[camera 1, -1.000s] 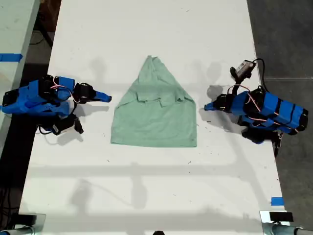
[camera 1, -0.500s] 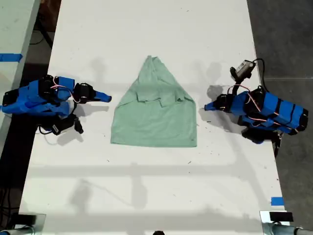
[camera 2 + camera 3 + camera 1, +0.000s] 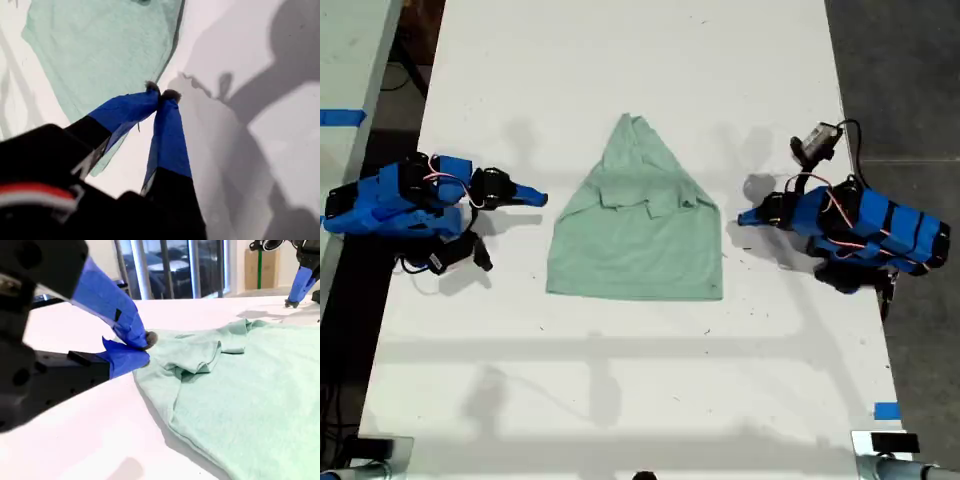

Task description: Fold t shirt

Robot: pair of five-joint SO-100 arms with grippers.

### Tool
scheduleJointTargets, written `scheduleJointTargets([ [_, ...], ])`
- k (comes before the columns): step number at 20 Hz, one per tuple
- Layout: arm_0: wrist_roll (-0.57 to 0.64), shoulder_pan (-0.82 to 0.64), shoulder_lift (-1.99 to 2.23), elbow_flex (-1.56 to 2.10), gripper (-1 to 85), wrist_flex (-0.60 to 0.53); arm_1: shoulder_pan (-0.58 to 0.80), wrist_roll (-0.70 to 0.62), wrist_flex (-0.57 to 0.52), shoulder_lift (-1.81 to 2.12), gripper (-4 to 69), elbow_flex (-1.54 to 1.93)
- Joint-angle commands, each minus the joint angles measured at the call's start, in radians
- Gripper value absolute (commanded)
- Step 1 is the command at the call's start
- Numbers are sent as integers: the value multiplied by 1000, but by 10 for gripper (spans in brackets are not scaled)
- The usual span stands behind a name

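In the middle of the white table, seen from the exterior view: the shirt, pale mint green, lying flat. Narrowed to a point at the end toward that view's top, straight and wide along the hem toward its bottom, both sleeves folded inward over the chest. Off the shirt toward the exterior view's left, a blue arm stretched low over the table, nose toward the cloth. Off the shirt toward that view's right, the other arm, likewise pointing in at the cloth. Close by one side edge of the shirt, my first gripper, blue fingers clenched tip to tip with nothing between them, cloth spreading away beyond the tips. Not touching the fabric. Just beside the opposite edge of the shirt, near a folded sleeve, my second gripper, low over the table, pinched closed and empty, no cloth caught between the tips. Beyond the shirt from there, small in the distance, the tip of the facing arm. Shadows of both arms on the bare tabletop on either side of the shirt.
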Motion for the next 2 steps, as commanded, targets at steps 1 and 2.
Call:
scheduleJointTargets([
  [1,2,-28,8,-2,-1,3,5,14,2,17,21,37],
  [2,5,-31,8,-2,-1,3,5,12,2,17,21,37],
])
